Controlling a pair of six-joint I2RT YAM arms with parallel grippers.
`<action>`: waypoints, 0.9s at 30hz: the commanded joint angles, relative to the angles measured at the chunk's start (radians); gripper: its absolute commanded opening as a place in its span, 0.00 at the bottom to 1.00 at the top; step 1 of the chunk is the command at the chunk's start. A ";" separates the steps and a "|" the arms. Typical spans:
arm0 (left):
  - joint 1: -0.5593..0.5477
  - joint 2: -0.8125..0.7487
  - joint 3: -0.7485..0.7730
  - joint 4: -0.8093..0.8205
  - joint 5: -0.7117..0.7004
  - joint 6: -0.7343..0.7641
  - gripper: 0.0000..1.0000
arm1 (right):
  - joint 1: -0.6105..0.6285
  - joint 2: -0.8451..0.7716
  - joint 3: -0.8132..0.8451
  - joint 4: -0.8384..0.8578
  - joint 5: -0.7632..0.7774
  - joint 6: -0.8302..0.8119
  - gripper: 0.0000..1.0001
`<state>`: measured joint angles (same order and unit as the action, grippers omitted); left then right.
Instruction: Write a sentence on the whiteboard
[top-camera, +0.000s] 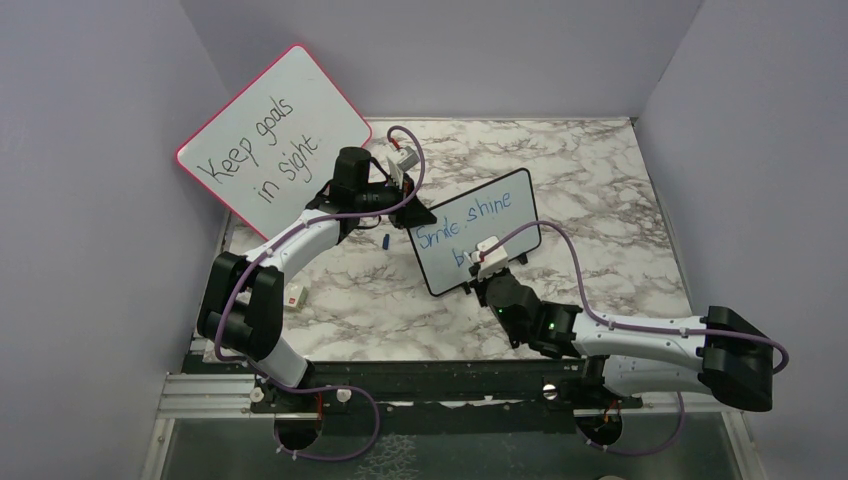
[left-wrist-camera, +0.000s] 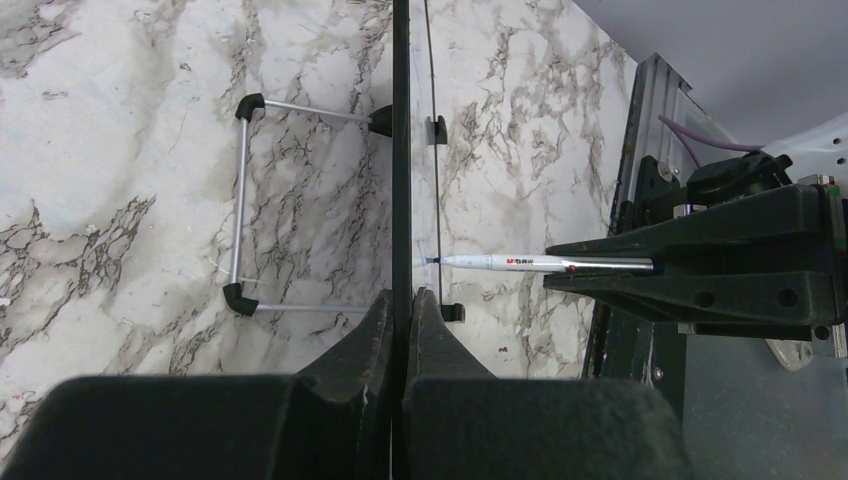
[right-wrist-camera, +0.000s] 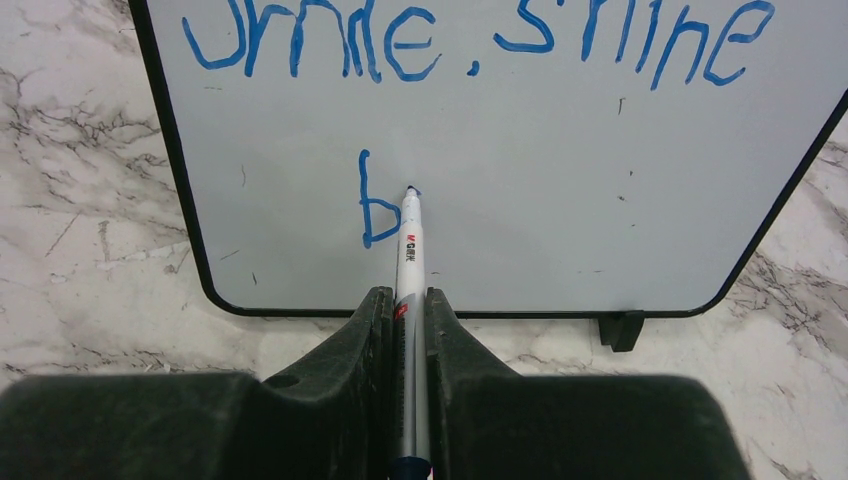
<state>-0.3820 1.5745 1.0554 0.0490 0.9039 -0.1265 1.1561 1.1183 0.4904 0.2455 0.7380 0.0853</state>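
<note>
On the worktop (top-camera: 600, 200): whiteboard (top-camera: 475, 232) standing, sentence (right-wrist-camera: 470, 40) reaches "b"
Left jaws closed on its thin edge, likely light, tippy; right jaws closed on slim marker (right-wrist-camera: 410, 240)

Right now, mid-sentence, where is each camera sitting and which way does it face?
Top external: above and behind the robot, looking down on the table; both arms show, left end effector on the whiteboard's edge.
Left wrist: looks along its shut fingers down the board, edge-on.
Right wrist: faces the board's front over the right end effector; marker tip beside a blue "b".
Shared: both wrist views show the marker tip at the board.
</note>
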 joint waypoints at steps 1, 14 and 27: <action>-0.015 0.002 0.005 -0.047 -0.040 0.080 0.00 | -0.012 0.016 -0.001 0.038 -0.016 0.003 0.01; -0.015 -0.001 0.005 -0.047 -0.042 0.080 0.00 | -0.029 0.016 -0.004 -0.047 -0.007 0.051 0.01; -0.015 0.003 0.006 -0.047 -0.044 0.080 0.00 | -0.029 0.000 -0.010 -0.122 -0.047 0.109 0.01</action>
<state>-0.3820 1.5745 1.0565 0.0460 0.9001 -0.1265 1.1385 1.1183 0.4904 0.1844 0.7300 0.1574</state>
